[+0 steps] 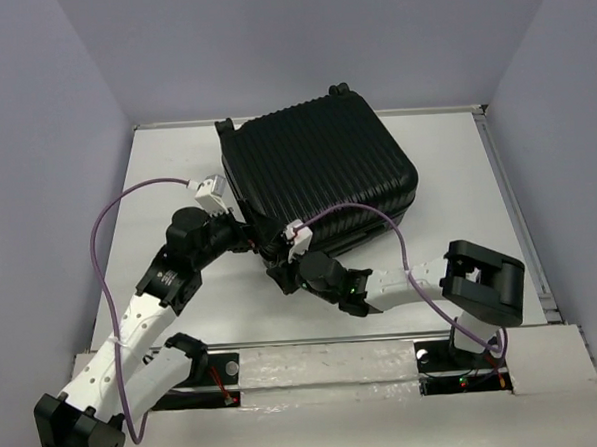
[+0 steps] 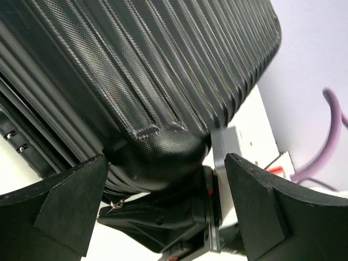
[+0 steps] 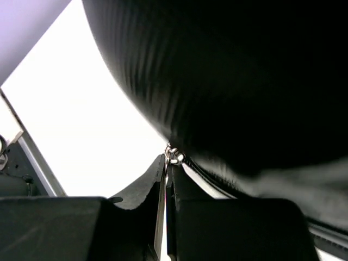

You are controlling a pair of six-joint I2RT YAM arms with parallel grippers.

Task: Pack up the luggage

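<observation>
Zipping step: judging by the closed shell and the fingers at the seam, the job in hand was running the zip shut round the luggage (image 1: 321, 172); the filling looked finished.
Luggage: lay flat and closed on the worktop (image 1: 457, 185), ribbed shell up. In the top view it filled the middle toward 12 o'clock, with its casters (image 1: 339, 87) on the far edge.
Corner worked: the rounded corner at the luggage's 7 o'clock, where both arms met.
Left fingers (image 2: 65, 196): spread wide, one on each side of that corner and close to the shell; whether they touched it could not be told. The arm reached in from 8 o'clock.
Right fingers (image 3: 144, 187): pressed together, with their tips at the small metal zip pull (image 3: 173, 156) just under the shell. They seemed to pinch it, though that view was dark and the pull tiny. The arm reached in from 4 o'clock.
Zip track (image 2: 32, 136): ran along the luggage's side at 9 o'clock in the left wrist view; whether its teeth were closed was unclear.
Next move: probably called for the right fingers to hold the pinch and draw the pull along the seam round the corner, following the curve rather than tugging outward. Meanwhile the left fingers would need to steady the shell so that it neither slid nor turned on the worktop.
Risk: the pull slipping from the tips on the bend.
</observation>
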